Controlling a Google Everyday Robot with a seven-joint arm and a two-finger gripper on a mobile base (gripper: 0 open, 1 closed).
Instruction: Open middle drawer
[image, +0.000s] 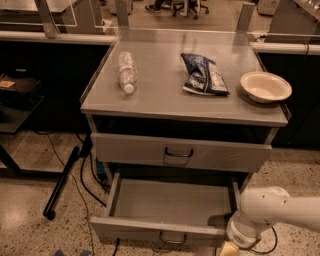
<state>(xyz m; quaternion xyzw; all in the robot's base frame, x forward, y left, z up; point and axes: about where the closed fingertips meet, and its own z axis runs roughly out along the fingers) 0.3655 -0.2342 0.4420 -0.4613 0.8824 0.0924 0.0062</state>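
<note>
The middle drawer is pulled out at the bottom of the grey metal cabinet. Its plain grey tray is bare, and its small dark loop handle sits at the centre of the front. Above it, another grey drawer with its own loop handle is pushed in. My white arm comes in from the lower right. My gripper is at the bottom edge of the camera view, by the right end of the open drawer's front and mostly cut off.
On the cabinet top lie a plastic water bottle, a blue chip bag and a white bowl. A black pole and cables lie on the speckled floor at the left. Dark benches stand on both sides.
</note>
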